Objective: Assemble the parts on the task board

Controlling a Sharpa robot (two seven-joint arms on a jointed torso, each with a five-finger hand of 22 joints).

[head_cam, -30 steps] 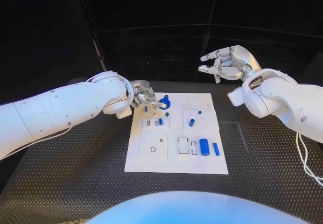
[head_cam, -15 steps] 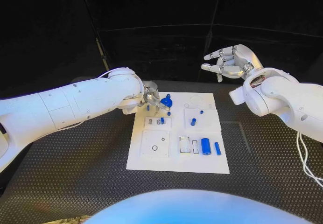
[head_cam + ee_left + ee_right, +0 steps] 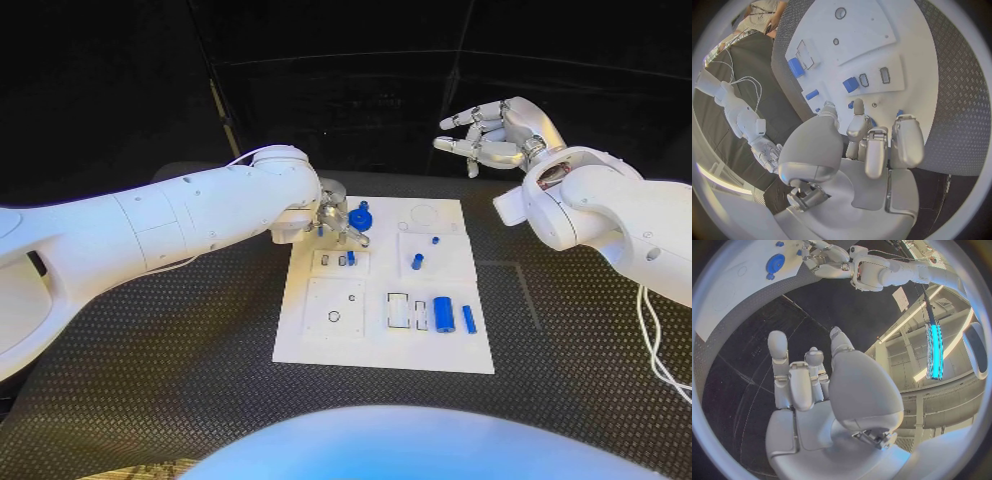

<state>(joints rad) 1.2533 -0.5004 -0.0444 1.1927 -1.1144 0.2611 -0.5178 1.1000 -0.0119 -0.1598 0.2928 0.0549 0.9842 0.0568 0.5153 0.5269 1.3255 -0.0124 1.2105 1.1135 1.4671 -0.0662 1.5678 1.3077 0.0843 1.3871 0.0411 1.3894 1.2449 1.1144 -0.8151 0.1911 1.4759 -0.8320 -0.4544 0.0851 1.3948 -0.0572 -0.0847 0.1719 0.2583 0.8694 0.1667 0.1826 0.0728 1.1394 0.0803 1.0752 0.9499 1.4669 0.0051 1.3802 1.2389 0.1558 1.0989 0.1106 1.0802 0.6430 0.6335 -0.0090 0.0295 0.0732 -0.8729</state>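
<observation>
The left robot hand [image 3: 333, 216] sits just left of centre in the head view, low over the upper left corner of the task board [image 3: 378, 352], its fingers [image 3: 905, 135] pointing down toward the board beside a round blue part [image 3: 359, 214]; whether the fingertips pinch or touch any part cannot be told, as the hand hides them. The white task board lies in the middle of the frame on the black surface [image 3: 159, 380]. Below the hand, a small blue part stands in a raised white block. Toward the board's lower right, a thick blue cylinder [image 3: 444, 314] lies beside a thinner blue rod [image 3: 469, 319], with a short blue peg [image 3: 417, 261] above them. At the upper right of the frame, the right robot hand [image 3: 490, 133] hangs raised, well apart from the board, its fingers spread and loosely curled around nothing.
</observation>
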